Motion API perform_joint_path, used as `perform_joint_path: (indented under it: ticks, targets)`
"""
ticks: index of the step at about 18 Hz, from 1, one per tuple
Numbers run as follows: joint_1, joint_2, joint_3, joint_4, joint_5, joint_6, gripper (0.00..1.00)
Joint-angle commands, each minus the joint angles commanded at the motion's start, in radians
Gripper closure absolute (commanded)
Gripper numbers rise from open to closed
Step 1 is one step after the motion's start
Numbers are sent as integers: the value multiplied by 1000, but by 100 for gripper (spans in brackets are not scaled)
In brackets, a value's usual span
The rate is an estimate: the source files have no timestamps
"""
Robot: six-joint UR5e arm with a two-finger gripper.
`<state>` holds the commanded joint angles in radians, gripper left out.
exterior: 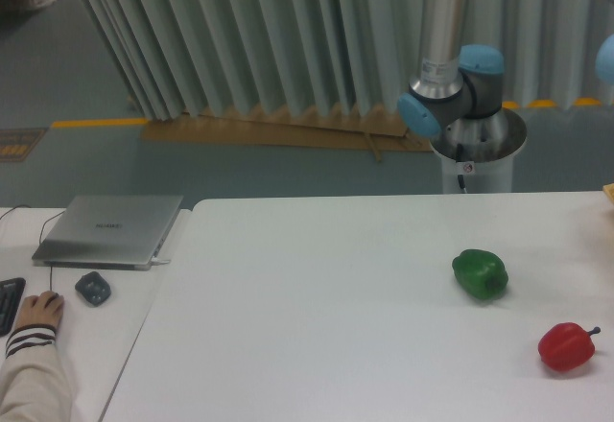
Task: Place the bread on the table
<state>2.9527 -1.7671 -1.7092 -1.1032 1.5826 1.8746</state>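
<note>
White table (317, 345) w/ green pepper (481, 273), red pepper (566, 346); grey curtain (240, 29) behind; claw out of shot.

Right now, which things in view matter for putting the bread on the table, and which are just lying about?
For the job:
- table
- bread: not visible in this view
- tool: out of frame

Lying about:
- green pepper
- red pepper
- laptop
- mouse
- person's hand
</note>
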Motion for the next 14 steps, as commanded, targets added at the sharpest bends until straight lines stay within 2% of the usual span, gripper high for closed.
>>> perform_joint_path:
  ticks: [7,10,14]
  targets:
    - [9,1,0,2,0,-5,0]
    - [61,0,8,22,0,-14,0]
    - [158,-9,52,49,-3,-176,0]
